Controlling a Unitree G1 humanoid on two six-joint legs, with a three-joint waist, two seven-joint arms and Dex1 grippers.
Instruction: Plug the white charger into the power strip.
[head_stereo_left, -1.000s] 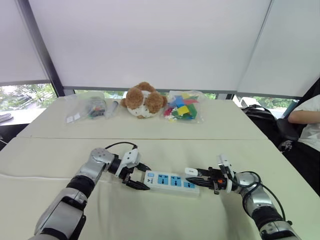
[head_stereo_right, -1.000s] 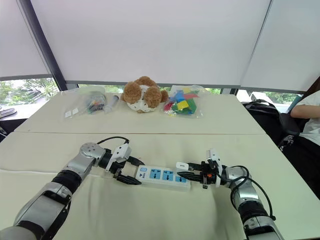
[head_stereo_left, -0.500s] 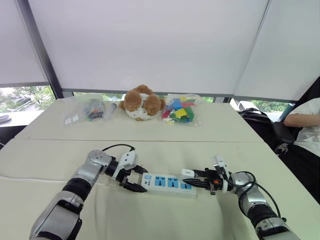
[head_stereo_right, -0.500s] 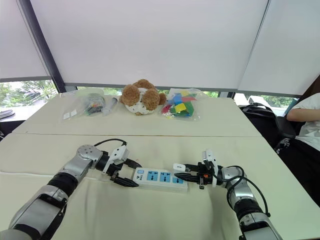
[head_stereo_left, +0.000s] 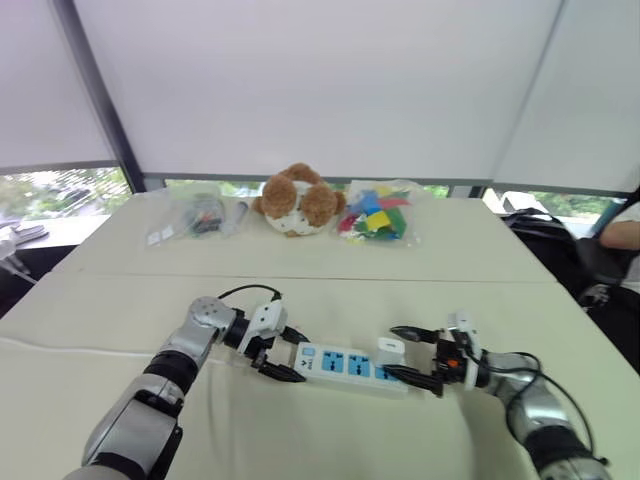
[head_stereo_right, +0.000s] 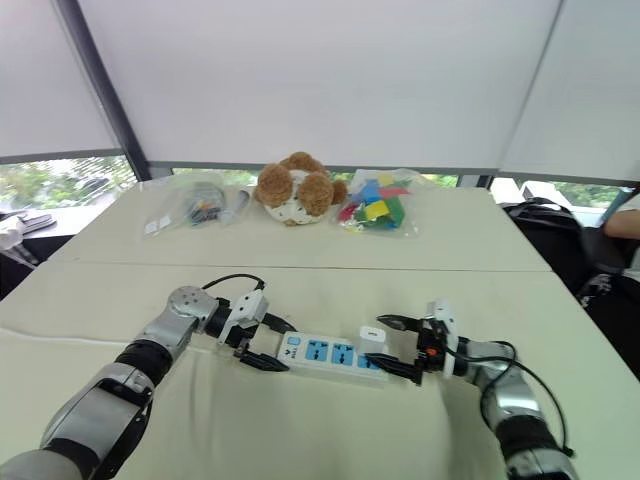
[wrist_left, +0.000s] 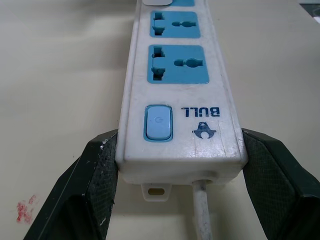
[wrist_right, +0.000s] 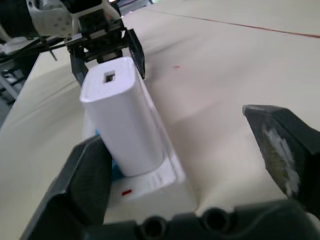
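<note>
Jaws spread wide on the right gripper (wrist_right: 175, 132), just released from the charger (wrist_right: 122, 117), left standing upright in the strip's (wrist_left: 180, 90) end socket. Clamped across the strip's switch end, the left gripper (head_stereo_left: 283, 357). Plugged in, apparently; only withdrawal left. Beyond the strip, a bear (head_stereo_left: 300, 200).

white charger (wrist_right: 120, 120) prongs hidden inside power strip (head_stereo_left: 350, 362), person (head_stereo_left: 628, 232) cut off at right edge

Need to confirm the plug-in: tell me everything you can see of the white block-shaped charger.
The white charger is a smooth, rounded plastic block with a small port on top. It stands upright at the end of the white power strip with blue sockets, seemingly plugged in. The open right gripper straddles it; contact is unclear.
</note>
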